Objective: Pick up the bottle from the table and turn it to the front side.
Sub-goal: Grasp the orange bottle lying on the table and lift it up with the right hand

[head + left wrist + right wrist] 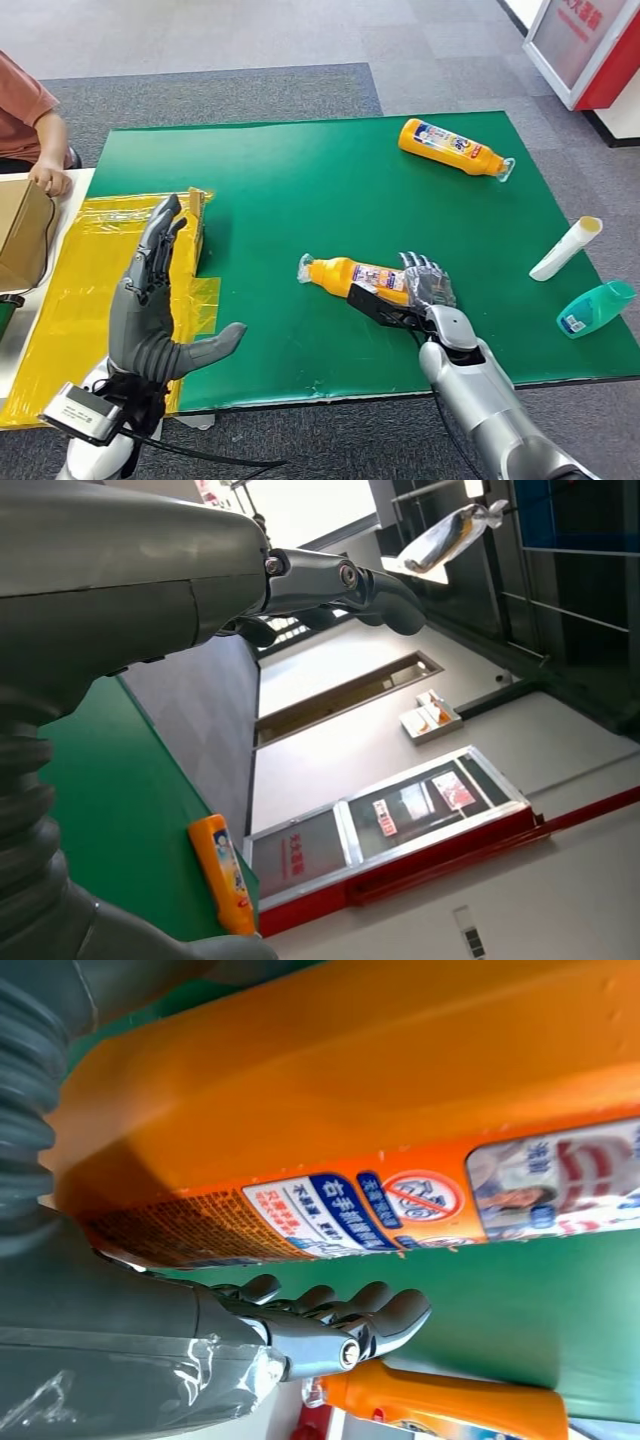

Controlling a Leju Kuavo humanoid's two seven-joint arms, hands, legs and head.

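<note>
The left hand (151,310) was held raised with fingers spread, holding nothing, presumably kept clear. The right hand (424,290) was open at the base end of the near orange bottle (355,277), lying on the green mat (302,190), seemingly for lifting and turning. A second bottle (453,147) lay farther off.

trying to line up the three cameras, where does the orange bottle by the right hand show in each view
Head view: the near orange bottle lies on the green mat, centre right, its base end at the right hand.
Left wrist view: not in it; the orange bottle there is the far one.
Right wrist view: it spans the upper frame, close up.
Shared landmark: the green mat.
</note>
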